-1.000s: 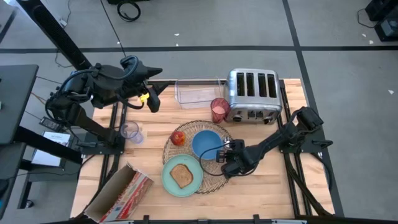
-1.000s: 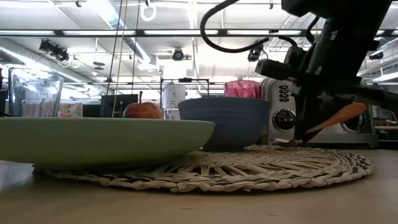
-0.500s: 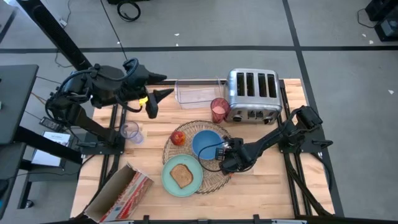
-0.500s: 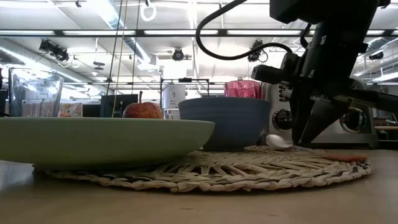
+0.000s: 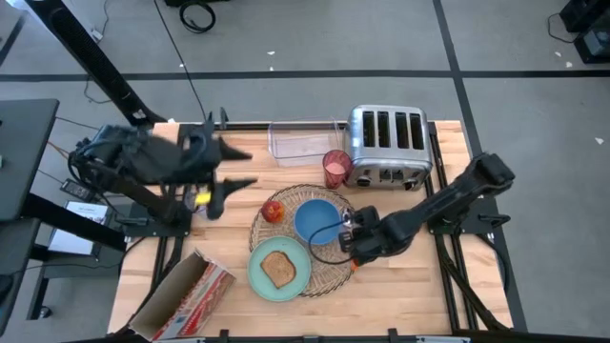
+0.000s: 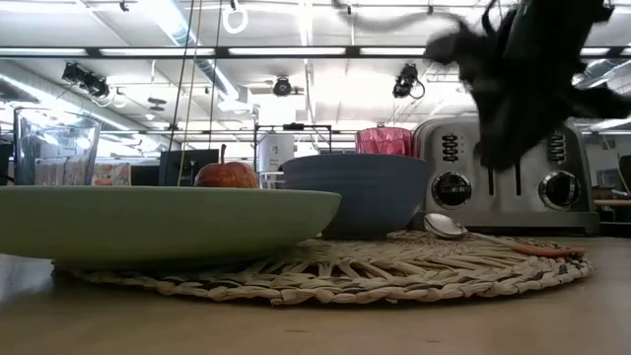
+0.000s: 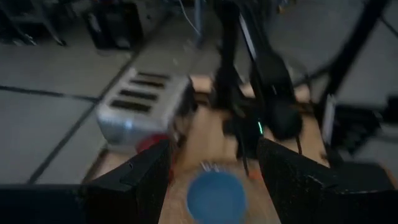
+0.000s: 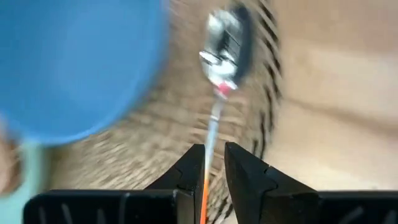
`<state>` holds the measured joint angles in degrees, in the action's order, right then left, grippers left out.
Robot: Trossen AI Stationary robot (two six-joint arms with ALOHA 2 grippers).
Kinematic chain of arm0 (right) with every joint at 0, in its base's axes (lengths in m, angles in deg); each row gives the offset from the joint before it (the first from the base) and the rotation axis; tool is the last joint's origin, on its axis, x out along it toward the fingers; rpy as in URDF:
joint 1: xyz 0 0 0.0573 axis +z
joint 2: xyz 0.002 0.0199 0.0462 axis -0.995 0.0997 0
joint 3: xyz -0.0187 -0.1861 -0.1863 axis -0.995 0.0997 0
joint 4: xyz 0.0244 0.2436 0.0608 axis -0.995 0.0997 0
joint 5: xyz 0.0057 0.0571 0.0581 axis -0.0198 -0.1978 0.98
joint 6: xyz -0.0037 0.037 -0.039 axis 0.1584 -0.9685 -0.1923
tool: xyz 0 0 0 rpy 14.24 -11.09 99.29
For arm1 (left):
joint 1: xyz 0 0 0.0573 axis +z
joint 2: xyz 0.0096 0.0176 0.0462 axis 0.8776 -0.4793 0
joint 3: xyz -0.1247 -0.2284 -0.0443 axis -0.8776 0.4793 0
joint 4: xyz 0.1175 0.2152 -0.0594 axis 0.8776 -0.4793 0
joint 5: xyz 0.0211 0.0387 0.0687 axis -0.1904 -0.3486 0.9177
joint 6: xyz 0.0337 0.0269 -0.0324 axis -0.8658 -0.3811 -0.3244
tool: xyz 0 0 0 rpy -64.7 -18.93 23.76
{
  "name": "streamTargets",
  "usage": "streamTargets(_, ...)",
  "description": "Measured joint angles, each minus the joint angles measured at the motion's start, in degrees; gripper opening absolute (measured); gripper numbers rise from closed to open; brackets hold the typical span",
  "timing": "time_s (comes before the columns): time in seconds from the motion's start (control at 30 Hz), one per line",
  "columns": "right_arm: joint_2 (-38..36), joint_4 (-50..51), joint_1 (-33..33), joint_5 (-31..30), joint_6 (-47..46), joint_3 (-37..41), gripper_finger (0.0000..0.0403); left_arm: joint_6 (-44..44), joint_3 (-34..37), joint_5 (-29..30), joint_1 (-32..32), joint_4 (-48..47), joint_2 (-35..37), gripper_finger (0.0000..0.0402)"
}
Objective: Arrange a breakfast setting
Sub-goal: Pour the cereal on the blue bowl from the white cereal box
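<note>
Nearest on the surface (image 5: 410, 291): a red-and-white cardboard box (image 5: 181, 295) lying open at the near left corner. Just beyond, toward the middle, a mint-green plate (image 5: 259, 277) carrying a toast slice (image 5: 277, 270), its far edge overlapping the round woven wicker placemat (image 6: 414, 268). On the placemat, farther back, a blue bowl (image 5: 315, 221); at the bowl's left, a red apple (image 5: 274, 211) on the mat's left rim. At the bowl's right, lying flat on the mat's right part, a small spoon (image 6: 498, 238) with a metal head and orange handle, seen from table height resting free on the weave, with nothing gripping it.

Above the mat's right edge, the right gripper (image 5: 355, 240), lifted clear of the surface. In the right wrist view, fingers (image 8: 249, 175) slightly apart, a narrow gap between them, with the spoon's thin stem and orange handle showing through that gap below; not clamped on anything. Right arm reaching in from the right side of the surface.

Farther left, a clear glass (image 6: 55, 147) standing upright, well apart from the mat. Above the left edge, the left gripper (image 5: 232, 168), raised and holding nothing, fingers spread wide.

Farther back, a translucent pink cup (image 5: 335, 168) upright just beyond the mat, touching or nearly touching the chrome four-slot toaster (image 5: 386, 145) on its right. Left of the toaster, at the far edge, a clear rectangular plastic bin (image 5: 305, 141).
</note>
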<state>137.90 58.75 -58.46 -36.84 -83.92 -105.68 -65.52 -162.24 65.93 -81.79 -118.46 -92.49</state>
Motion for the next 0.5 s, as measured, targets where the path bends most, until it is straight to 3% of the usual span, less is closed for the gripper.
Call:
streamTargets(0.13,-6.5,-3.2,0.7,-3.2,19.2,0.0,0.0072,7.0,0.0,-2.1,-5.1,-8.3,0.0,0.0243)
streamTargets(0.3,-11.7,-7.8,0.6,-2.3,44.3,-0.1,0.0072,22.8,0.0,-6.3,-11.1,-18.3,-1.0,0.0243)
streamTargets(0.5,-14.5,-9.3,-0.3,-3.9,72.5,-0.1,0.0072,42.6,0.0,-11.5,-19.5,-20.8,-3.3,0.0243)
